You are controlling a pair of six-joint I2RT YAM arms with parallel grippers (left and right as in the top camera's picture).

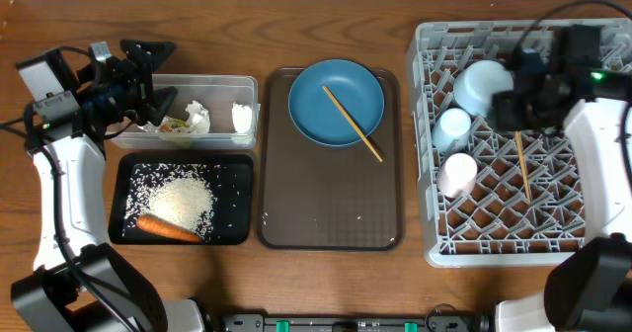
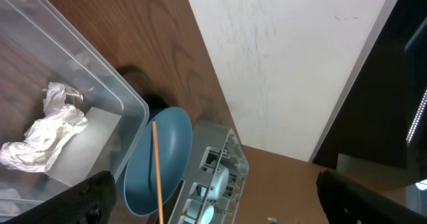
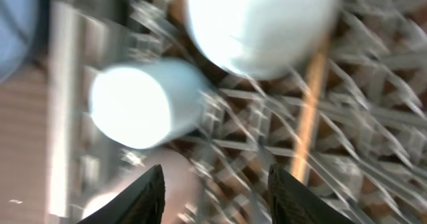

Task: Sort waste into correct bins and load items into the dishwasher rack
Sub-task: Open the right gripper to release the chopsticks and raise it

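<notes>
Right gripper [image 3: 215,174] over the dishwasher rack [image 1: 425,213], fingers spread and nothing between them. One wooden chopstick [image 3: 308,111], pale tan, thin and straight, lies flat across the rack's pegs just ahead of one fingertip, apart from it. The pale blue bowl [image 3: 260,24] and blue cup [image 3: 143,101] sit farther beyond the fingertips. The second chopstick [image 1: 353,124] rests slantwise on the blue plate [image 1: 346,80], well away from these fingers. Left gripper [image 2: 213,184], fingers spread wide and empty, hangs beside the clear tub [image 1: 212,78] holding a paper wad [image 2: 47,134].
</notes>
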